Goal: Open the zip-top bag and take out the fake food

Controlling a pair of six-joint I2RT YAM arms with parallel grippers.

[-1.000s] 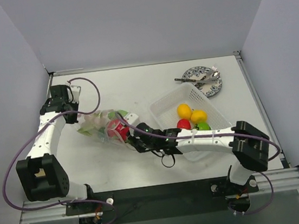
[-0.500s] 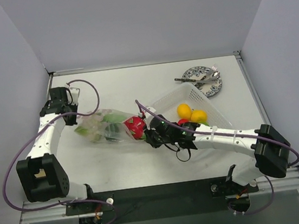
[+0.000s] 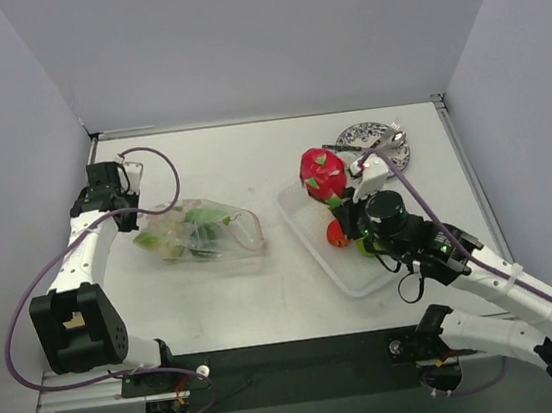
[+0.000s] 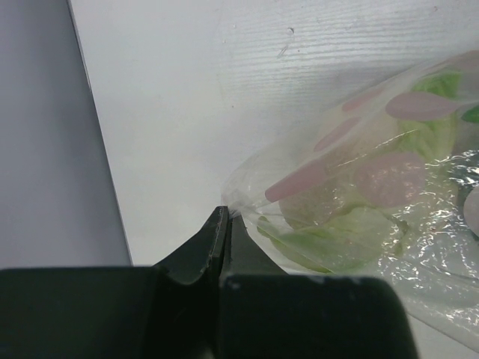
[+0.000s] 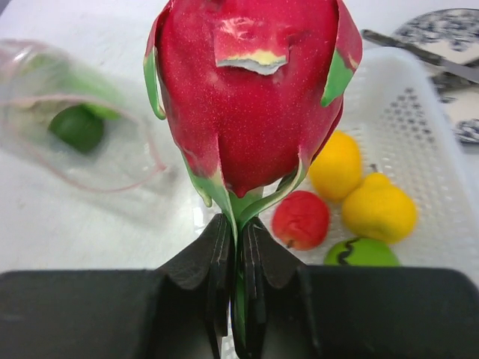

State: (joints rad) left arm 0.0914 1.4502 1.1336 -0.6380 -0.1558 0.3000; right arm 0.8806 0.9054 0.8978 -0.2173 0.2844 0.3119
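The zip-top bag [image 3: 221, 235] lies flat left of centre, its pinkish mouth open to the right. Green fake food [image 3: 198, 228] still shows inside it, lettuce-like [image 4: 352, 232], with a dark green round piece [image 5: 77, 127]. My left gripper [image 3: 142, 215] is shut on the bag's closed far-left corner [image 4: 233, 209]. My right gripper [image 3: 342, 202] is shut on the green leaf at the base of a red dragon fruit [image 5: 251, 97], which hangs above the left part of the white mesh tray [image 3: 310, 235]. In the tray lie two yellow fruits [image 5: 337, 164], a red one [image 5: 300, 219] and a green one [image 5: 361, 253].
A blue-patterned plate with cutlery [image 3: 380, 134] sits at the back right, just beyond the tray. Grey walls close the table on the left, back and right. The left arm's purple cable [image 3: 161, 158] loops over the back-left table area.
My right gripper has pulled the red dragon fruit out of the bag's mouth and carried it right and up over the tray. The bag has settled flat; the left gripper kept its hold.
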